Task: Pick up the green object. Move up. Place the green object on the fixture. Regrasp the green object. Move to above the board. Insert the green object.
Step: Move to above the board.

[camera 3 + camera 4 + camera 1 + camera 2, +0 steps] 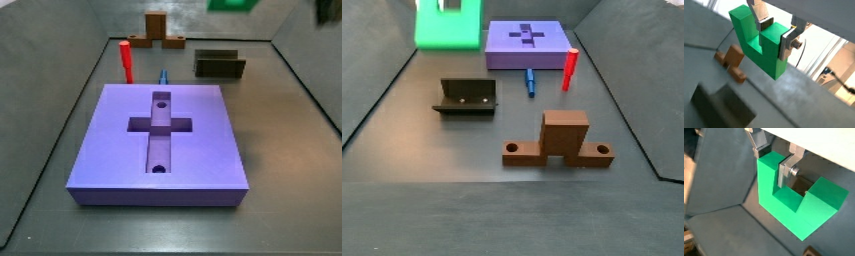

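Observation:
In both wrist views my gripper is shut on the green object, its silver fingers clamping one arm of the U. The piece hangs high in the air. It shows at the upper edge in both side views, with the gripper itself cut off above. The fixture sits on the floor, apart from the piece, and shows in a wrist view below it. The purple board lies flat with its cross recess bare.
A thin red peg stands upright beside the board, and a small blue peg stands next to it. A brown upside-down-T-shaped stand stands near a wall. Sloped grey walls enclose the floor.

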Controlling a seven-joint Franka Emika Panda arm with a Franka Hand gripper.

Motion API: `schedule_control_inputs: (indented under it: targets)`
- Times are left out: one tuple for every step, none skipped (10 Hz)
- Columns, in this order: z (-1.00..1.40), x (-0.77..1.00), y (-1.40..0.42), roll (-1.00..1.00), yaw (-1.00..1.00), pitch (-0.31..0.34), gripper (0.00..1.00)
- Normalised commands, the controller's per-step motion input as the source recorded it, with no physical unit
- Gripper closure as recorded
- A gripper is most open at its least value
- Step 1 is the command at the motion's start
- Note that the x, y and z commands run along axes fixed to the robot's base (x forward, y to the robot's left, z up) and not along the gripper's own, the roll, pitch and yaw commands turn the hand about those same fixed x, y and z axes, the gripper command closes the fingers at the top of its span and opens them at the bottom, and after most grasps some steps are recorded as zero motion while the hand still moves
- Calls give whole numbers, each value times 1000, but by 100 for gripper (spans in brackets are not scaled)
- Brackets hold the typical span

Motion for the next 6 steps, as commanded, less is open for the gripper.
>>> schedule_control_inputs:
  targets:
    - [1400,8,-7,-21,12,38,100]
    - [969,16,-12,-17,10,47,100]
    - [432,33,-13,8,11,60,100]
    - [270,46,-12,21,19,70,100]
    - [172,49,-19,7,20,72,100]
    - [275,-1278,-1400,-1000,-3,120,100]
